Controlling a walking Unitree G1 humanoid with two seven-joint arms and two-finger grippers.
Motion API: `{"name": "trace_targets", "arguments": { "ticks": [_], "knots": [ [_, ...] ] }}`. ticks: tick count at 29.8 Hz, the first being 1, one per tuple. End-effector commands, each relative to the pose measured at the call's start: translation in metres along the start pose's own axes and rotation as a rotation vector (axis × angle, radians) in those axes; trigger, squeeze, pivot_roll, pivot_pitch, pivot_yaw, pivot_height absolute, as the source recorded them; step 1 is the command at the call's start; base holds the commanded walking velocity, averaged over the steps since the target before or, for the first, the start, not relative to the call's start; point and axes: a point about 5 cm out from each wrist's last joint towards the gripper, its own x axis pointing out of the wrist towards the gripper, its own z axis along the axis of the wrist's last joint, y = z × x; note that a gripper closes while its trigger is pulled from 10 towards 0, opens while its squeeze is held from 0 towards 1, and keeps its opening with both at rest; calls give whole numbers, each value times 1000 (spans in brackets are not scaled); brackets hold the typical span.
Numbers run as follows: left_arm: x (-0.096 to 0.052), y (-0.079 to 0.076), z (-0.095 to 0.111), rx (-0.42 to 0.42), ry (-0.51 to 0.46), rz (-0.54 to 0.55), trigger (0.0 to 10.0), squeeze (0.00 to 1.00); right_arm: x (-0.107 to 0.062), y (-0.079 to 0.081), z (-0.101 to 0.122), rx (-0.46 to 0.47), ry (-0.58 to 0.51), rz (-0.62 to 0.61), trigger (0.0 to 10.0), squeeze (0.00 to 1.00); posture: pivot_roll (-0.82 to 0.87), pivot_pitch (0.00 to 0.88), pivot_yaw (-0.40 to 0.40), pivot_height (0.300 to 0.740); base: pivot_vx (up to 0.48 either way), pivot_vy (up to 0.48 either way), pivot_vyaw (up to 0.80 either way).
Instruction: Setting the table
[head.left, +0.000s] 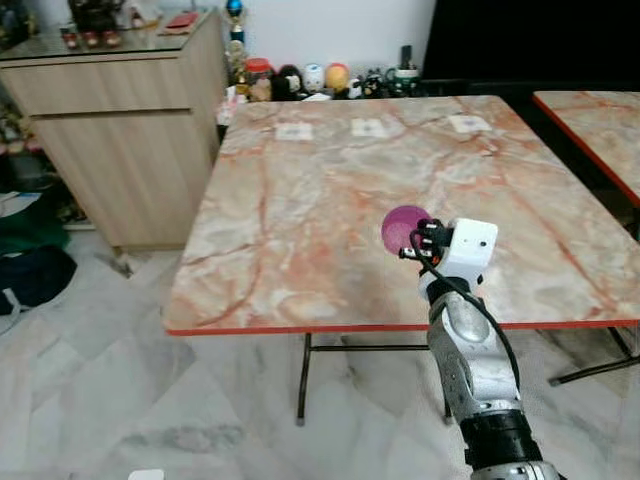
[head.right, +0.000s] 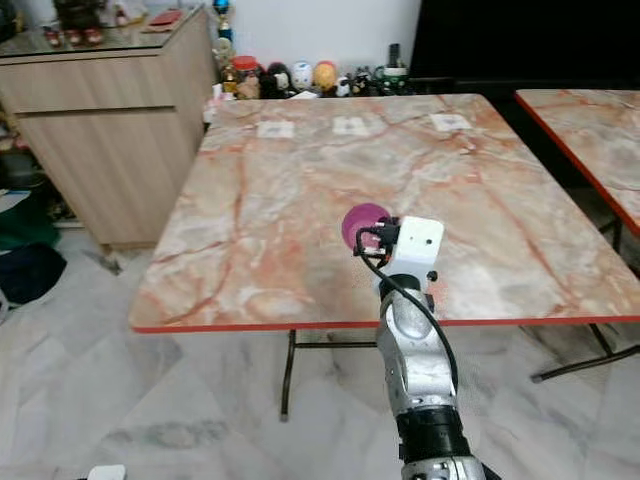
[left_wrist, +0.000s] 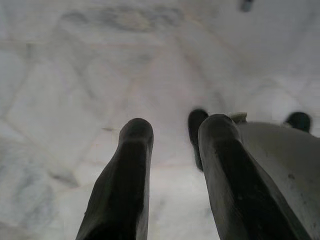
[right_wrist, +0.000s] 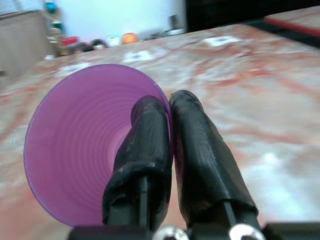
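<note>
A purple plastic cup (head.left: 403, 228) hangs tilted on its side well above the near part of the marble table (head.left: 300, 200), held by its rim. My right gripper (right_wrist: 167, 107) is shut on that rim, one finger inside the cup (right_wrist: 85, 135) and one outside. The right arm reaches up from the lower right over the table's front edge. My left gripper (left_wrist: 172, 130) hangs open over the pale floor, holding nothing.
Three white cards (head.left: 370, 127) lie along the table's far edge. Small figurines and jars (head.left: 300, 78) stand behind it by the wall. A wooden cabinet (head.left: 110, 130) is at the left, a second marble table (head.left: 600, 120) at the right, and dark bags (head.left: 30, 270) lie on the floor.
</note>
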Motion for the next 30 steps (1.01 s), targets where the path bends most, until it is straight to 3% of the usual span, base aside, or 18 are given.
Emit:
{"name": "trace_targets", "arguments": {
  "ticks": [1, 30],
  "knots": [
    [-1, 1, -5, 25, 27, 3, 10000, 0, 1, 6, 6, 2, -29, 12, 10000, 0, -25, 0, -2, 740, 0, -442, 0],
    [-2, 3, -6, 43, 28, -2, 10000, 0, 4, -6, 6, -6, -46, -63, 10000, 0, -40, 0, 15, 740, 0, -435, 0]
  ]
}}
